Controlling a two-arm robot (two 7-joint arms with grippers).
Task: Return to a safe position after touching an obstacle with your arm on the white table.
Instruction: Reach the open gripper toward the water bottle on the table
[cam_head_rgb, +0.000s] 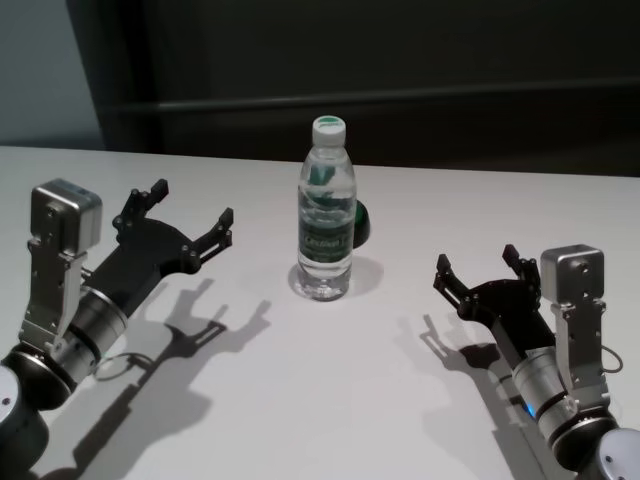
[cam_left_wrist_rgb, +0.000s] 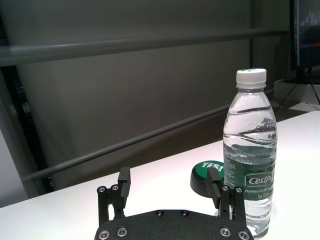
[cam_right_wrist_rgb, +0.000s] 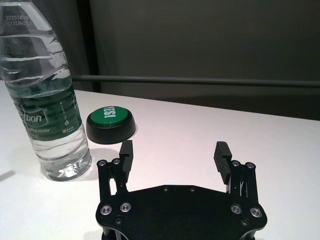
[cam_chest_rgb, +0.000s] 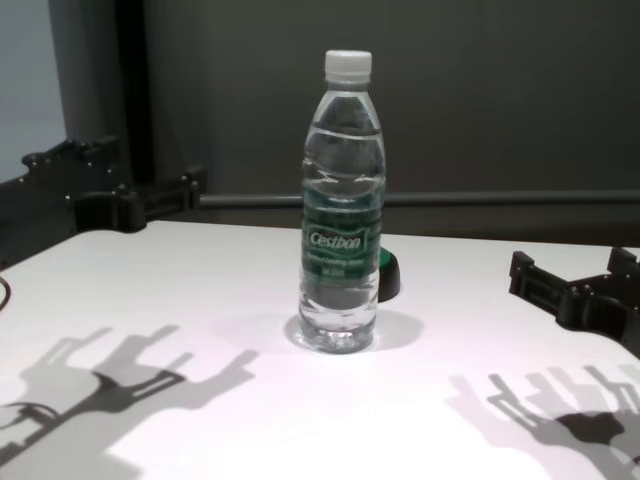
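white table (cam_head_rgb: 330, 400) carries upright water bottle (cam_head_rgb: 327, 210) near its middle; green-topped black button (cam_right_wrist_rgb: 110, 123) sits flat just behind the bottle, mostly hidden by it in head and chest views

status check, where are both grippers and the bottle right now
Left gripper open, raised left of the water bottle, no contact. Right gripper open, low and clear. Bottle upright on white table; green button behind it.

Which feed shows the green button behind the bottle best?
Right wrist view: the green button sits unobstructed beside the water bottle. Left wrist view shows it partly hidden; head and chest views show only a sliver behind the bottle.
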